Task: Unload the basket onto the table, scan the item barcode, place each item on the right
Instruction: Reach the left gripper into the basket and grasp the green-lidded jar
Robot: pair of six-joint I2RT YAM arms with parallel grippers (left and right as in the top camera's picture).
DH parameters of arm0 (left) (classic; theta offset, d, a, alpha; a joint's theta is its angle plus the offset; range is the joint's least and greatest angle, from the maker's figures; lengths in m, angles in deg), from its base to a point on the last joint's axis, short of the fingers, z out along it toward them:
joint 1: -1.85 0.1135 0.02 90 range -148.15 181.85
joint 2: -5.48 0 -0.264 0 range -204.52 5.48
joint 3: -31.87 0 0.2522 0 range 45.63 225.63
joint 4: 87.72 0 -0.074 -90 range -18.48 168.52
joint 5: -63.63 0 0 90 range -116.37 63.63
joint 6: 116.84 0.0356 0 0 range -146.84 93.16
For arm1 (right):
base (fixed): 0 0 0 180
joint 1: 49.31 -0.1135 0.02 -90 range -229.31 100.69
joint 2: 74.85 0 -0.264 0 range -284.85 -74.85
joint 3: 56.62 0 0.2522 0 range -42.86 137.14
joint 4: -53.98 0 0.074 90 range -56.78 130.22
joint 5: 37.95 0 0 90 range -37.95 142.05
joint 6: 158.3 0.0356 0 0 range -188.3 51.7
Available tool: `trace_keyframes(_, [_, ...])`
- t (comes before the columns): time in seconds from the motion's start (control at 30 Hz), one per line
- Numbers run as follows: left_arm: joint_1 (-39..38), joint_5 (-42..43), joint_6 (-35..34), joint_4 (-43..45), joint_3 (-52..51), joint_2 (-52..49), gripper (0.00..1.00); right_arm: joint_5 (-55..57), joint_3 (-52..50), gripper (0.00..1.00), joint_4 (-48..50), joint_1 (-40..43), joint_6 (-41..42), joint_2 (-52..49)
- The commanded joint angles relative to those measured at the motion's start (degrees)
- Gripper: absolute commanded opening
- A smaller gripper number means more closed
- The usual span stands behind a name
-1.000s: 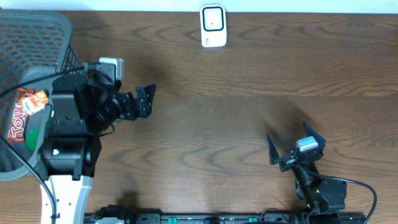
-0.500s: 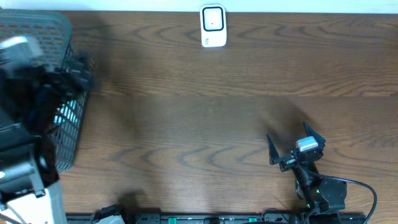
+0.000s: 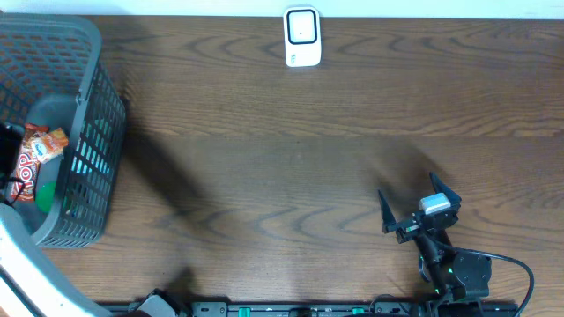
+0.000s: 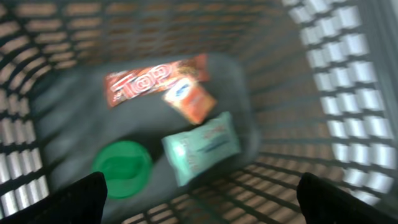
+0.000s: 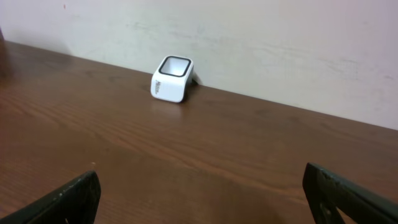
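1. Where the table (image 3: 264, 158) meets the bottom of the overhead view, the right gripper (image 3: 414, 202) is held well above the wood with its jaws spread wide and nothing between them. Its own camera is catching only two dark fingertips (image 5: 62, 198) in the bottom corners.
2. At the left, the left gripper (image 4: 202, 199) is hanging above the basket (image 4: 348, 81), jaws likewise wide and empty. Only its tips are showing in the wrist view. From overhead the gripper is lying past the frame's left edge, and just a white strip of the arm (image 3: 22, 264) is showing.
3. The grey basket is standing at the table's left side, its outer part cut off by the overhead frame.
4. The items are lying on the basket floor: a red wrapper (image 4: 152, 81), an orange packet (image 4: 189, 99) overlapping its lower edge, a pale green pack (image 4: 202, 146) just below that, and a green round lid (image 4: 121, 168) beside the pack.
5. The wrist view is blurring all of them, but the large print on the red wrapper can still be read. From overhead the basket wall is hiding the pale green pack.
6. At the far edge, the white scanner (image 3: 300, 37) is standing upright, well apart from the basket and both grippers.
7. Behind the scanner, a pale wall (image 5: 261, 37) is closing the right wrist view.
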Motion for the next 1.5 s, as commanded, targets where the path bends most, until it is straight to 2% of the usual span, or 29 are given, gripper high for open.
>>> trace_keyframes(0.0, [1.11,-4.37,-0.7,-2.27,0.59,-3.89,0.98,0.24,-0.09,0.99,-0.24,-0.57,-0.39,0.24])
trace_keyframes(0.1, [1.07,-7.23,-0.72,-5.68,0.59,-7.41,0.98,0.24,-0.09,0.99,-0.24,-0.57,-0.39,0.24])
trace_keyframes(0.37, [1.09,-8.04,-0.74,-9.81,0.59,-15.28,0.98,0.24,-0.09,0.99,-0.24,-0.57,-0.39,0.24])
trace_keyframes(0.73, [1.07,-9.03,-0.46,-9.46,0.59,-21.92,0.98,0.24,-0.09,0.99,-0.24,-0.57,-0.39,0.24])
trace_keyframes(1.47, [-1.36,-9.07,-0.46,-7.04,0.11,-28.87,0.98,0.24,-0.09,0.99,-0.24,-0.57,-0.39,0.24])
